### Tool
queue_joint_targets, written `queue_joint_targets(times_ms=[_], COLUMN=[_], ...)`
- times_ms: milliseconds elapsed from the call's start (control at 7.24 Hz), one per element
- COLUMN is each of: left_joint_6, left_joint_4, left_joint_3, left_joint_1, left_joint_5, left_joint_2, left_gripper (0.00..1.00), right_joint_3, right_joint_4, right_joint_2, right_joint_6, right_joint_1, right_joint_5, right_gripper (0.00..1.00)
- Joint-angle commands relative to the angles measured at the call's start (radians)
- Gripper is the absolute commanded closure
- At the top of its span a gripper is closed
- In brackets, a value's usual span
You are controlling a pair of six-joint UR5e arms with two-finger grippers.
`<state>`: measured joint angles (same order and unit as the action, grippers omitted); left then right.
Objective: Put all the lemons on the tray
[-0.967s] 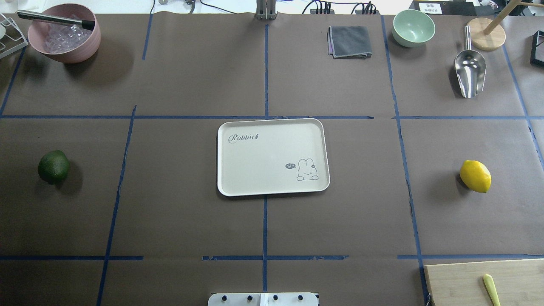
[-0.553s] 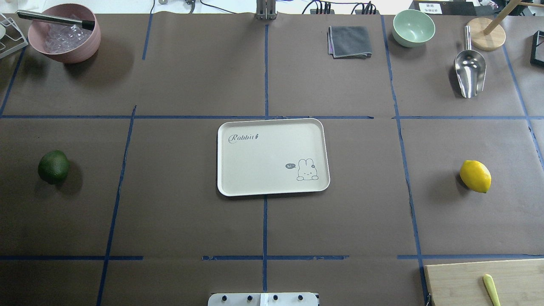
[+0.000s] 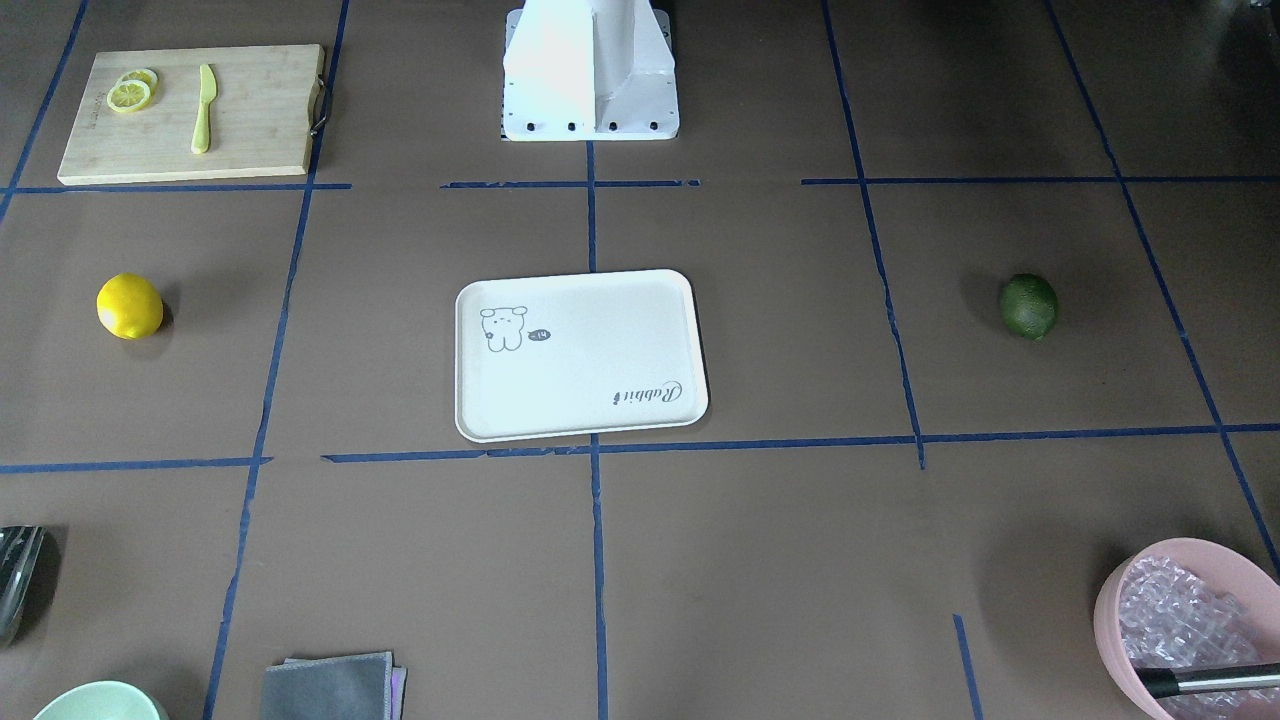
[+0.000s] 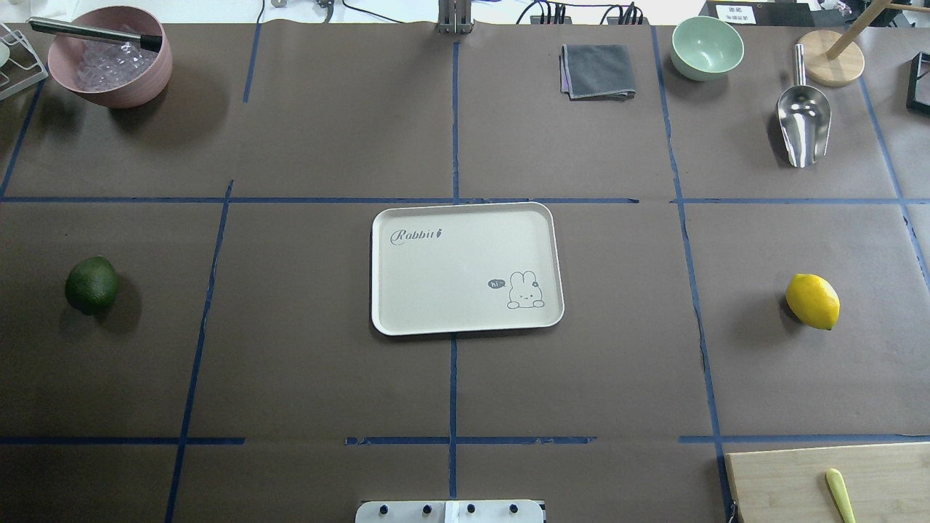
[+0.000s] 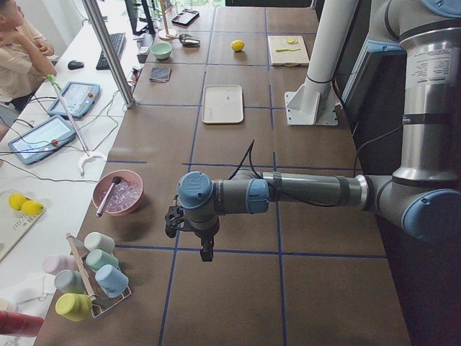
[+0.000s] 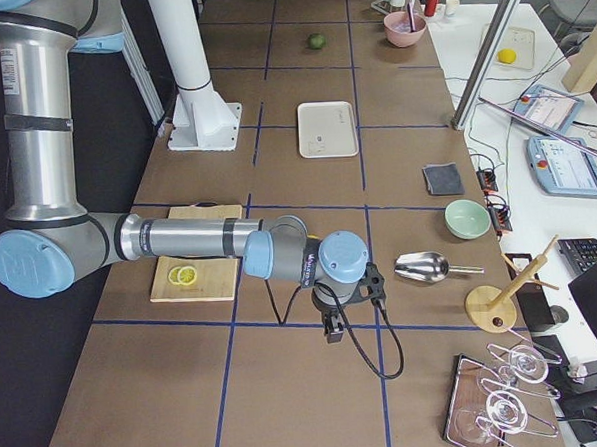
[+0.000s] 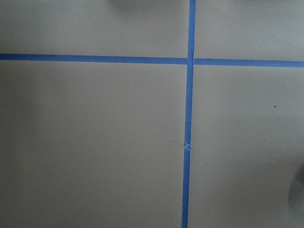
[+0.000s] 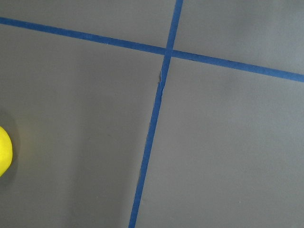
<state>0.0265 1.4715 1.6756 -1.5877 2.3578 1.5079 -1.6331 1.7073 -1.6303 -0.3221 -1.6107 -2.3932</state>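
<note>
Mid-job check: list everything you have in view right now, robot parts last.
tray: 1, cream, table centre, nothing on it
yellow lemon: 1, on the table, robot's right
avocado: 1, dark green, on the table, robot's left
cutting board: 1, bamboo, near right corner
lemon slices: 2, pale yellow, on the board
knife: 1, yellow, on the board
pink bowl: 1, far left corner, holds clear bits and a dark-handled tool
cloth: 1, grey, far edge
green bowl: 1, pale, far right
scoop: 1, metal, far right
wooden stand: 1, far right corner
left arm: 1, grey, over bare table at the left end; jaws unclear
right arm: 1, grey, over the right end; jaws unclear
</note>
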Motion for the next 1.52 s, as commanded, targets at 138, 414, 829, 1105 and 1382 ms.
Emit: queue_joint_targets(times_ms=[138, 414, 829, 1105, 1382], left_joint_6=[0.001, 0.000, 0.010, 0.010, 0.009], left_joint_4=[0.003, 0.003, 0.004, 0.004, 0.018], left_joint_3=[-0.005, 0.003, 0.007, 0.012, 0.012], left_joint_1=[0.005, 0.005, 0.008, 0.015, 0.015], left_joint_5=[0.005, 0.008, 0.009, 0.009, 0.009], left_joint_2=[-0.003, -0.005, -0.006, -0.005, -0.006], left_gripper=[0.00, 0.00, 0.00, 0.00, 0.00], right_joint_3=[0.001, -0.004, -0.013, -0.017, -0.020], right_joint_4=[0.000, 0.000, -0.087, -0.290, -0.627], right_joint_2=[0.003, 0.003, -0.014, -0.045, -0.088], right_joint_6=[0.000, 0.000, 0.011, 0.209, 0.616], right_joint_1=[0.000, 0.000, 0.064, 0.179, 0.332], right_joint_5=[-0.017, -0.038, -0.043, -0.037, -0.031], right_gripper=[0.00, 0.00, 0.00, 0.02, 0.02])
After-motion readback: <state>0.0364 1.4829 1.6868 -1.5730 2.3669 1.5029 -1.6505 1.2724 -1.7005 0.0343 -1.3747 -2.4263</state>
